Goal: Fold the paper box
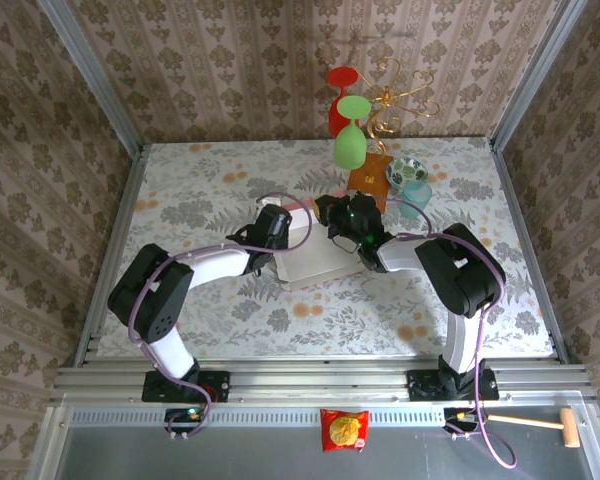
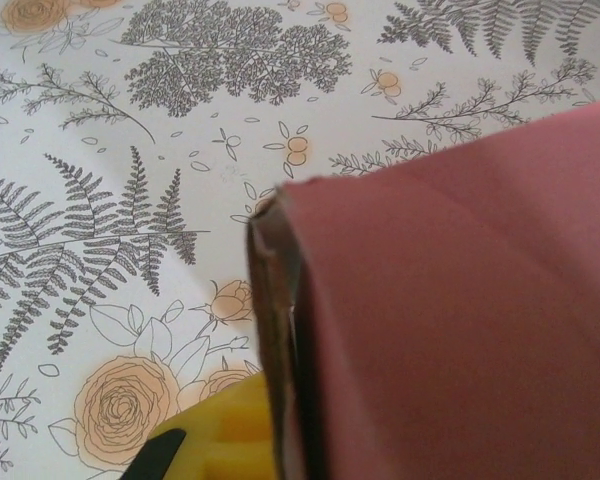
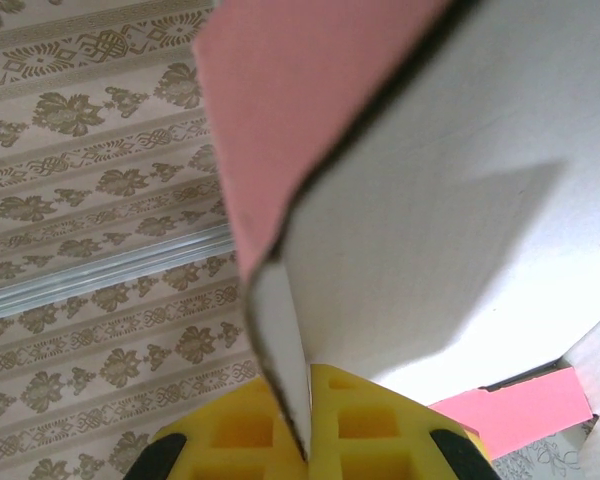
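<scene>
From above, the paper box (image 1: 315,258) stands partly raised at the middle of the table (image 1: 200,190), between the left gripper (image 1: 283,232) and the right gripper (image 1: 332,222), each closed on one of its upper edges. If the arms pull apart or twist unevenly, the thin card may tear at a crease or buckle. A shove backward could also drive it into the brown-orange booklet (image 1: 368,180), the bowl (image 1: 406,170), the teal cup (image 1: 416,192) and the green glass (image 1: 350,142) near behind. In the left wrist view, the left gripper (image 2: 278,445) pinches the paper box (image 2: 460,300) at the edge of a pink panel near a corner, with one yellow finger (image 2: 220,440) showing and the other hidden behind the card; so shallow a bite could slip. In the right wrist view, the right gripper (image 3: 305,435) clamps the paper box (image 3: 430,200) at the rim of a whitish-faced flap, which might crush. The floral tabletop looks smooth, so the box may slide rather than fold; patterned wallpaper (image 1: 280,60) and metal posts (image 1: 90,70) close in three sides.
</scene>
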